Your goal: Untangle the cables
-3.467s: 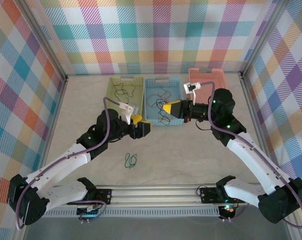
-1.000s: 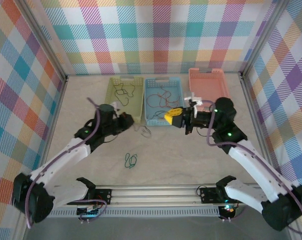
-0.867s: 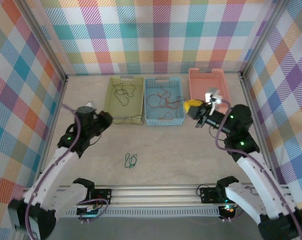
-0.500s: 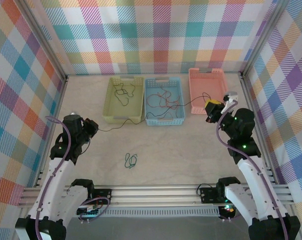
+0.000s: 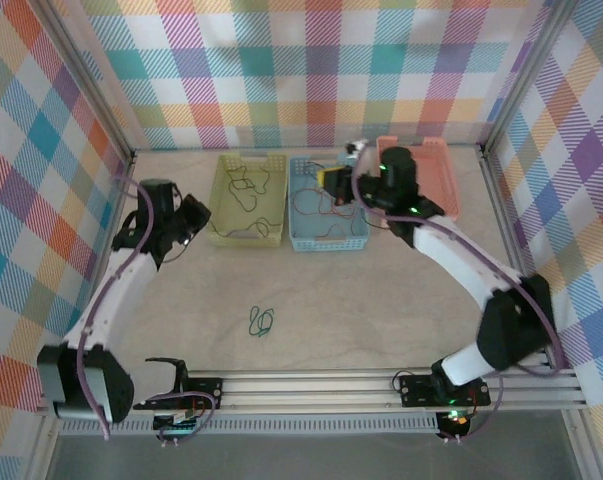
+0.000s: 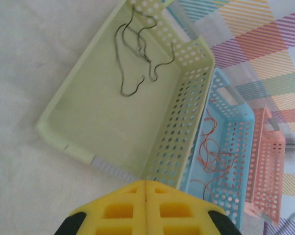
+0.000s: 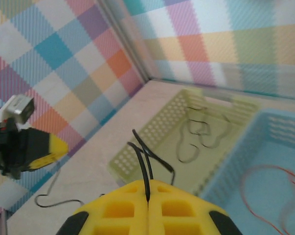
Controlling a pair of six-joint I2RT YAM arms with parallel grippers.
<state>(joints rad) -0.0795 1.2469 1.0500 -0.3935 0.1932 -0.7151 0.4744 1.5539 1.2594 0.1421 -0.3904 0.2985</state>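
My right gripper (image 5: 331, 181) (image 7: 147, 189) hangs over the blue basket (image 5: 327, 238), shut on a thin black cable (image 7: 143, 156) that loops out of the seam of its yellow jaws. My left gripper (image 5: 192, 214) (image 6: 146, 183) (image 7: 56, 145) is beside the green basket's (image 5: 244, 237) left wall, jaws shut on a black cable that hangs from their tips. The green basket (image 6: 113, 117) holds a dark cable (image 6: 137, 54), the blue basket (image 6: 235, 142) holds red cables (image 6: 212, 156). A green cable (image 5: 262, 320) lies coiled on the table.
A pink basket (image 5: 428, 178) stands right of the blue one, all three in a row at the back. Plaid walls (image 5: 41, 180) close in the left, right and far sides. A metal rail (image 5: 311, 385) runs along the near edge.
My right gripper has swung left from beside the pink basket to over the blue one. The left gripper has moved farther back, up to the green basket. The black cable is no longer stretched between them.
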